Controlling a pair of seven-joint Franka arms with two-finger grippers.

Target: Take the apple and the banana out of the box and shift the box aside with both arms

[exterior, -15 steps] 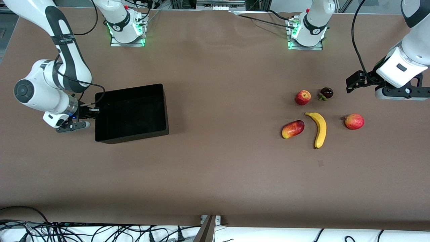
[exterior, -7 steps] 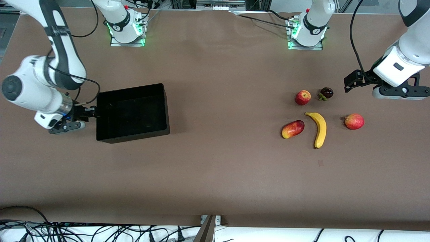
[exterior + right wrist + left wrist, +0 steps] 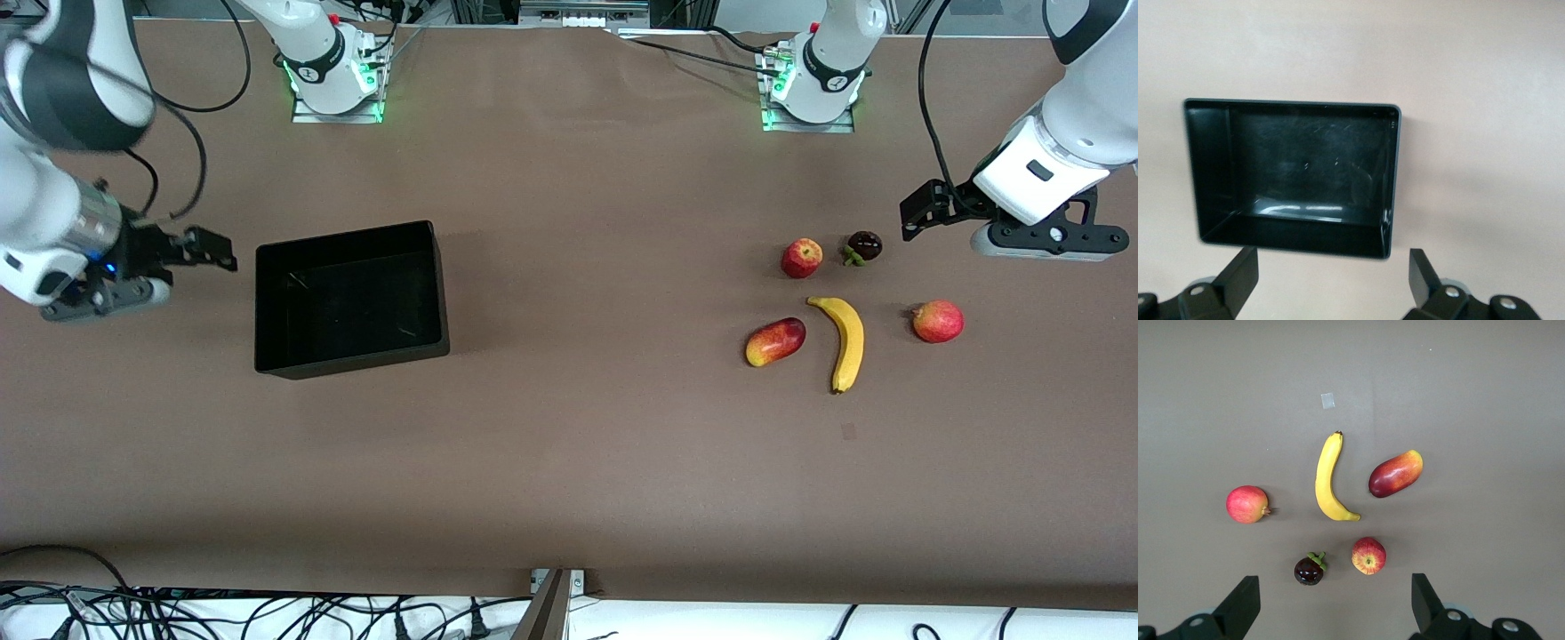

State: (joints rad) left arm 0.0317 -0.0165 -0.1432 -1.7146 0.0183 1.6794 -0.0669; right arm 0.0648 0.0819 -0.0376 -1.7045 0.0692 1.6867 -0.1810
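The black box (image 3: 348, 298) stands empty toward the right arm's end of the table; it also shows in the right wrist view (image 3: 1295, 175). My right gripper (image 3: 216, 250) is open and empty, off the box's end wall with a gap; its jaws (image 3: 1331, 273) frame bare table. The banana (image 3: 846, 340) lies toward the left arm's end, with the small red apple (image 3: 801, 258) farther from the camera. My left gripper (image 3: 917, 213) is open and empty, up over the table beside the fruits. In the left wrist view its jaws (image 3: 1333, 603) stand wide, with the apple (image 3: 1369, 555) and the banana (image 3: 1329, 478) ahead of them.
A red-yellow mango (image 3: 775, 341) lies beside the banana. A dark mangosteen (image 3: 863, 246) sits next to the apple. A second round red fruit (image 3: 937, 321) lies beside the banana, toward the left arm's end. The brown table (image 3: 587, 267) is bare between box and fruits.
My right gripper let go of the box's end wall and drew back and up toward the right arm's end. The box stayed put. My left gripper shifted a little at the same height.
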